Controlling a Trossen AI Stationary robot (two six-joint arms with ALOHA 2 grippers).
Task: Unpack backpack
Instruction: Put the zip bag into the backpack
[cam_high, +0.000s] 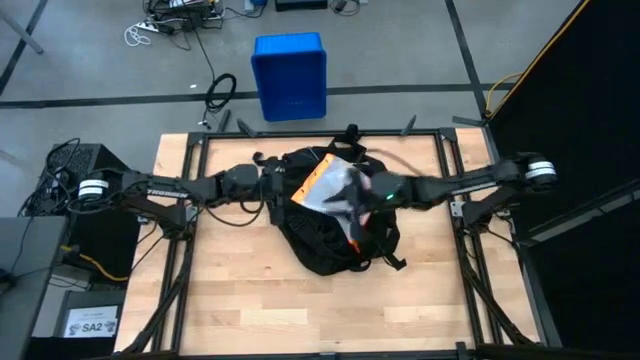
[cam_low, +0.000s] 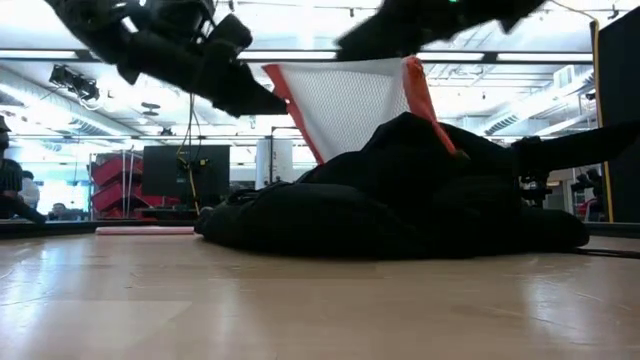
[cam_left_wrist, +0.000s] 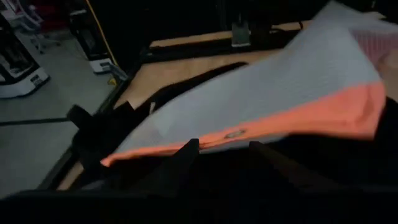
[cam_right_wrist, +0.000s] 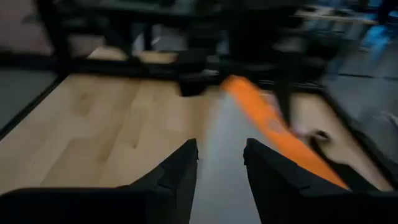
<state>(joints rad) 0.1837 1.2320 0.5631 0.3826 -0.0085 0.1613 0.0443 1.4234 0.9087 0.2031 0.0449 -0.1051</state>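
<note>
The backpack (cam_high: 335, 225) lies mid-counter (cam_high: 250, 290). The right gripper (cam_right_wrist: 221, 163) moves over a white mesh pouch (cam_low: 350, 100) with orange trim above it; whether the left gripper (cam_left_wrist: 224, 152) grips, I cannot tell

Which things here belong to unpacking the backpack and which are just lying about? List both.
Part of the job: backpack; white mesh pouch with orange edges, coming out of it; right pincer; left pincer.

Lying about: blue crate; floor cables.

The backpack (cam_high: 335, 235) is matt black cloth; the pouch (cam_low: 350, 105) is white mesh with orange trim; the table (cam_high: 250, 290) is pale, smooth wood.
</note>
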